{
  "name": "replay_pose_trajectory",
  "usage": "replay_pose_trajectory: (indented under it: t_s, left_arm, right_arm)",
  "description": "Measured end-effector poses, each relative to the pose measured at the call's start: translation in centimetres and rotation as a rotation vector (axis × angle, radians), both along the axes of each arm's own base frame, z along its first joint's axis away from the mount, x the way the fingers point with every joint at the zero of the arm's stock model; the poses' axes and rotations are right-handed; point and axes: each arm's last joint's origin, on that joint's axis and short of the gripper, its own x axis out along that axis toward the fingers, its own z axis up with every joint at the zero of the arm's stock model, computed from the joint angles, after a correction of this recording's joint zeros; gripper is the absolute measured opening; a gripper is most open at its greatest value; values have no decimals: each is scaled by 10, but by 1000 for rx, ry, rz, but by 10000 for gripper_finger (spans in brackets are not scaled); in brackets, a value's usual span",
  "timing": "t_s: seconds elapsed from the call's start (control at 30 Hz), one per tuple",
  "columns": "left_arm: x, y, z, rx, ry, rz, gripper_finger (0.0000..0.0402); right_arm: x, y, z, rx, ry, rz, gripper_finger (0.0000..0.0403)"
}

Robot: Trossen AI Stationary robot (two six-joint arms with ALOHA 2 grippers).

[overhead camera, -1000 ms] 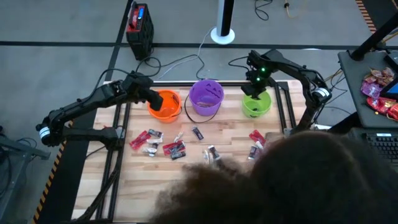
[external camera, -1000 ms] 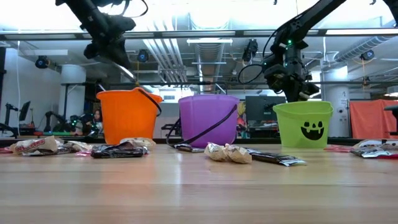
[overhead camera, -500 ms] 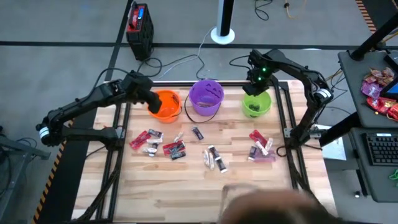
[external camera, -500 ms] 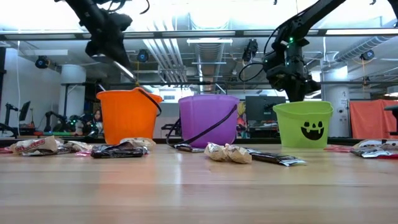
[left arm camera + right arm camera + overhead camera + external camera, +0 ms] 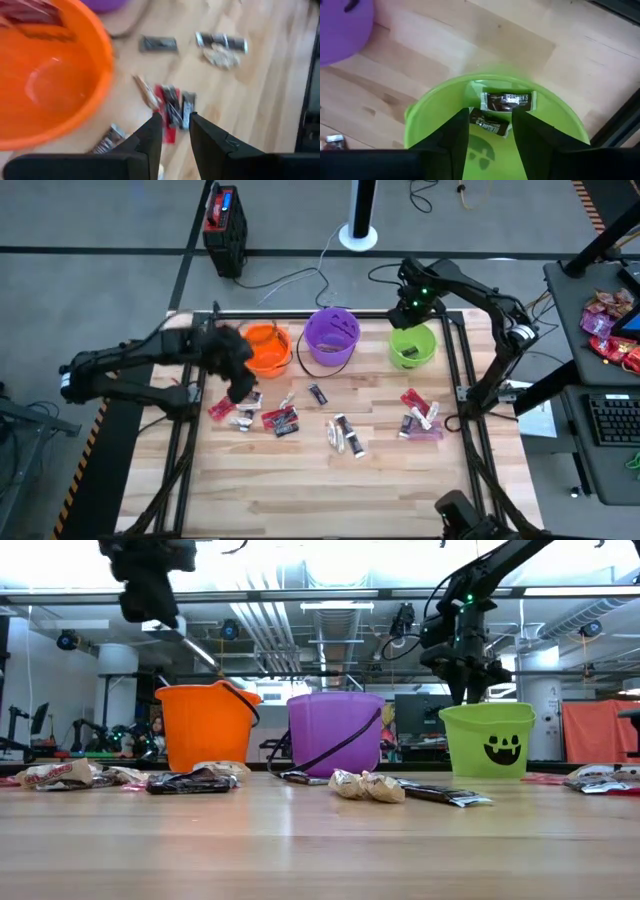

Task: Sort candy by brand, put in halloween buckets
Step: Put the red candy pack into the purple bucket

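Observation:
Three halloween buckets stand in a row at the table's far edge: orange (image 5: 268, 347), purple (image 5: 332, 335) and green (image 5: 412, 346). Candy lies loose on the wood: red and dark pieces (image 5: 280, 420) on the left, pale ones (image 5: 343, 433) in the middle, red and pink ones (image 5: 415, 412) on the right. My left gripper (image 5: 175, 120) hangs open above the left-hand candy (image 5: 172, 107), just nearer than the orange bucket (image 5: 45, 85). My right gripper (image 5: 490, 112) hangs open over the green bucket (image 5: 545, 120), in which two dark candy pieces (image 5: 507, 100) lie.
A black object (image 5: 465, 515) shows at the table's near edge. Black frame rails (image 5: 190, 430) run along both table sides. A side table on the right carries a heap of red and pink bags (image 5: 610, 330). Bare wood lies between the candy and the near edge.
My left gripper has swung from above the orange bucket toward the table's near edge and now hangs over the left-hand candy. My right gripper has stayed over the green bucket. The person's head at the near edge has drawn back out of the high view.

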Motion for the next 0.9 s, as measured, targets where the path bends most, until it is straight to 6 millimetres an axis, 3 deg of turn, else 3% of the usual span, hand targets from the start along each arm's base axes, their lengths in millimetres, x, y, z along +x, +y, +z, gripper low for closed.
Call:
replay_pose_trajectory:
  t_s: [0.17, 0.27, 0.4, 0.63, 0.9]
  left_arm:
    - [1, -37, -16, 111, 58, -6, 98]
    - [0, -54, -35, 177, 53, 20, 100]
    - [3, -68, -68, 139, -15, -11, 100]
    - [3, -66, -123, 131, -62, -55, 100]
    - [-4, -57, -160, 188, -47, -53, 101]
  right_arm:
    - [-2, 8, 15, -46, -29, -18, 156]
    - [-3, 10, 24, -107, -49, -32, 163]
    - [-3, 12, 32, -150, -84, -52, 172]
    - [-4, 21, 43, -175, -114, -69, 183]
    - [1, 32, 50, -190, -131, -64, 185]
